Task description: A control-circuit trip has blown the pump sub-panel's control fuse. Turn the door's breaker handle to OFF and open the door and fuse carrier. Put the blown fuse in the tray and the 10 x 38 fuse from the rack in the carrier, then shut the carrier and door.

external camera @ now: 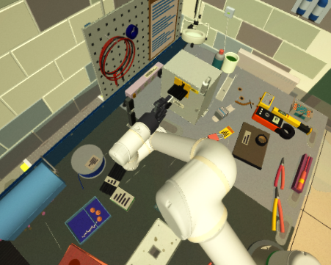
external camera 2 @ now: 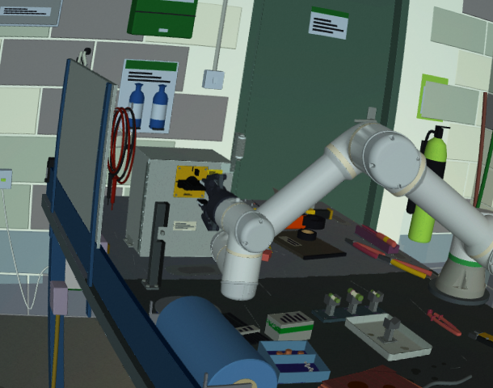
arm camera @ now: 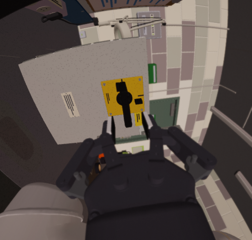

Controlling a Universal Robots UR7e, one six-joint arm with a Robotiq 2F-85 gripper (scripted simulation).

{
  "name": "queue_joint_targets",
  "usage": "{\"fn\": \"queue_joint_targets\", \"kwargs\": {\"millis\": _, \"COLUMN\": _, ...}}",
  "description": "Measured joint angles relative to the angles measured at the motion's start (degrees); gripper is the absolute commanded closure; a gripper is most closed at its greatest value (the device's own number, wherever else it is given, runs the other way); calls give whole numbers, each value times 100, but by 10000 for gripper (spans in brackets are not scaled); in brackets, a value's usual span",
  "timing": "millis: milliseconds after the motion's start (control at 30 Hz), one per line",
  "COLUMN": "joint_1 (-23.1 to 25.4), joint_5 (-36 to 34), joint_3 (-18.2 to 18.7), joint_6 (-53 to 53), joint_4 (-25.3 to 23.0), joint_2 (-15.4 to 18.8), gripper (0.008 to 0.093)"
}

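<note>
My gripper (arm camera: 128, 126) is open and holds nothing, its fingers standing on either side of the free end of the black breaker handle (arm camera: 124, 101) in the wrist camera. The handle sits on a yellow plate (external camera 2: 191, 181) on the grey door of the sub-panel (external camera: 191, 86), and the door is closed. The fuse rack (external camera 2: 352, 301) with three fuses stands at the bench's near side, beside a pale tray (external camera 2: 387, 336). The fuse carrier is hidden behind the door.
A black post (external camera 2: 157, 244) stands just in front of the panel, left of my wrist. A pegboard (external camera: 115, 58) with red leads rises behind it. A blue cylinder (external camera 2: 209, 342), small boxes and hand tools (external camera: 280, 191) lie across the bench.
</note>
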Motion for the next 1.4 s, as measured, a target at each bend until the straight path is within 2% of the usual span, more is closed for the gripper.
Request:
{"fn": "queue_joint_targets", "kwargs": {"millis": 467, "joint_1": 71, "joint_5": -66, "joint_3": 34, "joint_6": 43, "joint_4": 39, "joint_2": -19, "gripper": 534}}
{"fn": "queue_joint_targets", "kwargs": {"millis": 600, "joint_1": 66, "joint_5": 0, "joint_3": 262, "joint_6": 284, "joint_4": 248, "joint_2": -149, "gripper": 534}}
{"fn": "queue_joint_targets", "kwargs": {"millis": 733, "joint_1": 52, "joint_5": 165, "joint_3": 738, "joint_6": 734, "joint_4": 673, "joint_2": -445, "gripper": 534}}
{"fn": "queue_joint_targets", "kwargs": {"millis": 867, "joint_1": 21, "joint_5": 469, "joint_3": 1388, "joint_6": 1224, "joint_4": 1233, "joint_2": -904, "gripper": 534}}
{"fn": "queue_joint_targets", "kwargs": {"millis": 1033, "joint_1": -62, "joint_5": 1081, "joint_3": 2280, "joint_6": 1615, "joint_4": 1992, "joint_2": -1669, "gripper": 534}}
{"fn": "queue_joint_targets", "kwargs": {"millis": 1233, "joint_1": -272, "joint_5": 2160, "joint_3": 3266, "joint_6": 1609, "joint_4": 3016, "joint_2": -2820, "gripper": 534}}
{"fn": "queue_joint_targets", "kwargs": {"millis": 1400, "joint_1": -579, "joint_5": 3292, "joint_3": 3855, "joint_6": 1240, "joint_4": 4126, "joint_2": -3910, "gripper": 534}}
